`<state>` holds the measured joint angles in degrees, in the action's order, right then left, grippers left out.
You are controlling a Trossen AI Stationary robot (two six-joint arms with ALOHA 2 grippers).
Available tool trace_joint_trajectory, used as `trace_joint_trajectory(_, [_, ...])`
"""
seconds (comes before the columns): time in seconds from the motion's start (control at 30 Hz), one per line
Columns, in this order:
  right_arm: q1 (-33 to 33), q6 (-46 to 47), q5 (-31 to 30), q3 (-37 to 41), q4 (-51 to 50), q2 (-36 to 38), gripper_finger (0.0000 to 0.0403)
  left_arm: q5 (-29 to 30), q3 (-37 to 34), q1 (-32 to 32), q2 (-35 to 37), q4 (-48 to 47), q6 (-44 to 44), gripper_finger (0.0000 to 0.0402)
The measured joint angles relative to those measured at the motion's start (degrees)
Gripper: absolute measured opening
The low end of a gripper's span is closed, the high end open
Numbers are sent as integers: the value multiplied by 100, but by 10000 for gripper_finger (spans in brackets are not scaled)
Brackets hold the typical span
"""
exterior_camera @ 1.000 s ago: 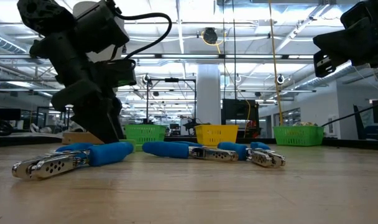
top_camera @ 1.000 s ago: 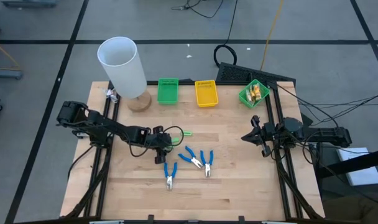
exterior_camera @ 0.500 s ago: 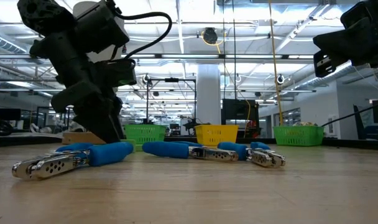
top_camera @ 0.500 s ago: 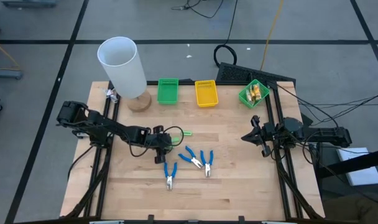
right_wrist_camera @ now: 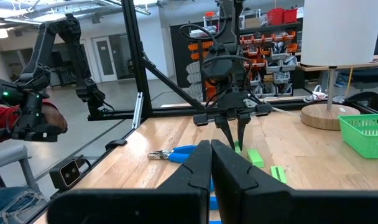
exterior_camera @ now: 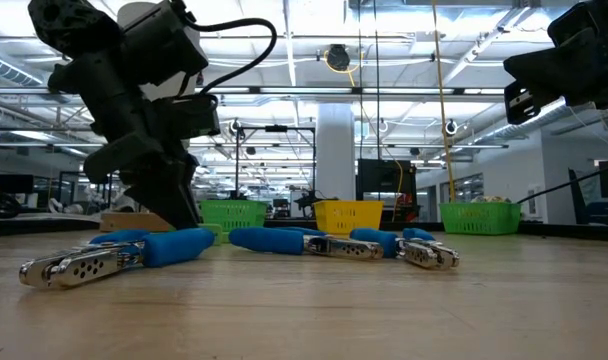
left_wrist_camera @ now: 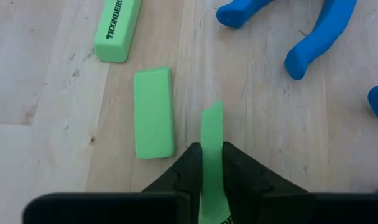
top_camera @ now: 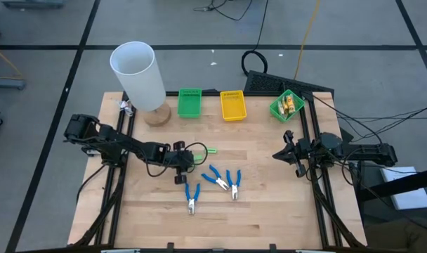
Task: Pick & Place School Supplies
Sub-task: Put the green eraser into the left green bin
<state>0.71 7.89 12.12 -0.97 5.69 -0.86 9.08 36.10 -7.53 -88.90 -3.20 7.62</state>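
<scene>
At counter centre, we note the left gripper [left_wrist_camera: 212, 163] has gone from spread fingers to a pinch within the last second: its 2 dark fingers [left_wrist_camera: 188, 165] now clamp a light-green eraser [left_wrist_camera: 211, 146] standing on edge between them. Arm position over the counter [top_camera: 270, 211] looks unchanged in the high view. We judge the grasp is made and the lift comes next.

2 more green erasers lie flat just beside it: a plain one [left_wrist_camera: 154, 112] and a printed one [left_wrist_camera: 117, 29]. 3 blue-handled pliers [top_camera: 217, 177] lie near, toward the front edge. Green bin [top_camera: 189, 102], yellow bin [top_camera: 232, 105] and a second green bin [top_camera: 286, 105], already holding yellow-orange pieces, sit along the far edge; we take the first as the likely target.

Right gripper [right_wrist_camera: 211, 155] waits at the right side, fingers pressed together, empty.

Surface: pale wood planks. Tall white cylinder [top_camera: 138, 76] on a round wooden base at far left. Room: grey floor with dark lines, cables, open workshop with ceiling lights.
</scene>
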Motion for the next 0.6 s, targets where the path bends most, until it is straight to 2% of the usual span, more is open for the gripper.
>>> trace_joint_trajectory(0.13, [2, -1, 0, 0, 0, 0, 4, 10, 0, 0, 2, 2, 0, 35])
trace_joint_trajectory(0.3, [0, -1, 0, 0, 0, 1, 4, 37, 0, 0, 2, 36, 2, 45])
trace_joint_trajectory(0.6, [2, -1, 0, 0, 0, 1, 4, 643, 258, 0, 254, 33, -310, 34])
